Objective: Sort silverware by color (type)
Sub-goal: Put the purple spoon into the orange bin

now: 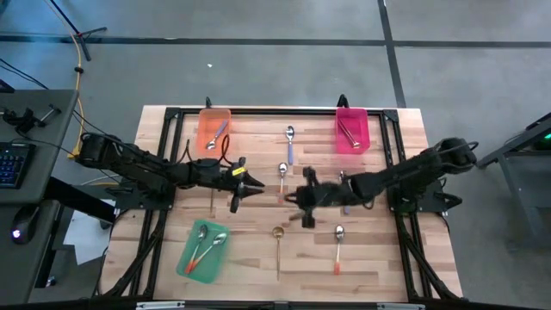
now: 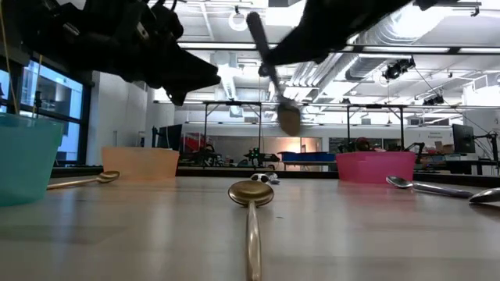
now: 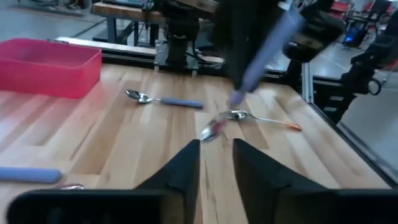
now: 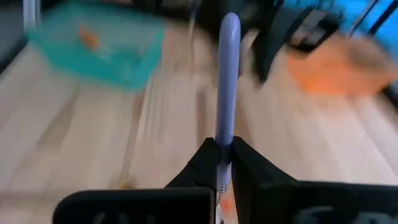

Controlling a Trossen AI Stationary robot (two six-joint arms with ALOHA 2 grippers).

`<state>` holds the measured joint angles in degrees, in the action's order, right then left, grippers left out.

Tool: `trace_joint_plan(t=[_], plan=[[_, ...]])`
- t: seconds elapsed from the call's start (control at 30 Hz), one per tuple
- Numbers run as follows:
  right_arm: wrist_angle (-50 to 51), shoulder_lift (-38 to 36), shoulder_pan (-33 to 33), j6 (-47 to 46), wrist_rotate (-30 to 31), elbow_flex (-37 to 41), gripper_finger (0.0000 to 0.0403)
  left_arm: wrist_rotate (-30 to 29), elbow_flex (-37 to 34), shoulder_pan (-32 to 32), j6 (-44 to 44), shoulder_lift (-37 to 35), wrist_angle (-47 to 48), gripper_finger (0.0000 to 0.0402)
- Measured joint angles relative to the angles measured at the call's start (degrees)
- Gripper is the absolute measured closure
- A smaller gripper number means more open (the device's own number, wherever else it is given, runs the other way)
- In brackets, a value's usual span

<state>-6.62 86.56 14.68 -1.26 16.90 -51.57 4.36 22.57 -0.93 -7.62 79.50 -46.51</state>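
above mid-table, right hand (image 4: 224, 163) pinching purple-handled spoon (image 4: 227, 74), left hand (image 3: 216, 163) parted

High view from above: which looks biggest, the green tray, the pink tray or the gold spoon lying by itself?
1. Green tray, largest.
2. Pink tray, somewhat smaller.
3. Gold spoon, thinnest by far.

You had bright, even overhead light. In the low view, ceiling lamps (image 2: 238, 19) glared, leaving the arms silhouetted. The right wrist view was motion-blurred, its green tray (image 4: 99, 46) smeared.
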Motion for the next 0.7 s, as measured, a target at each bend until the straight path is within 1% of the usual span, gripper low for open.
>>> trace_joint_plan(t=[0.13,0.27,0.37,0.5,0.7], plan=[[-15.2,0.5,-3.9,2.0,-4.2,4.9,0.0403,-3.5,0.0,-2.1,1.8,0.0,-0.3,0.0268],[-24.4,0.8,-6.5,2.8,-9.0,7.0,0.0403,-6.5,0.3,-3.1,2.3,0.0,-0.2,0.0238],[-26.7,0.8,-7.4,2.8,-11.7,7.5,0.0403,-6.6,2.5,-3.5,2.3,0.9,-0.3,0.0227],[-28.8,0.7,-7.9,3.8,-13.7,7.5,0.0403,-6.2,6.9,-4.0,3.4,4.0,-0.2,0.0225],[-29.3,0.7,-8.0,4.3,-13.9,7.5,0.0403,-5.5,12.9,-4.0,5.2,9.3,0.0,0.0231]])
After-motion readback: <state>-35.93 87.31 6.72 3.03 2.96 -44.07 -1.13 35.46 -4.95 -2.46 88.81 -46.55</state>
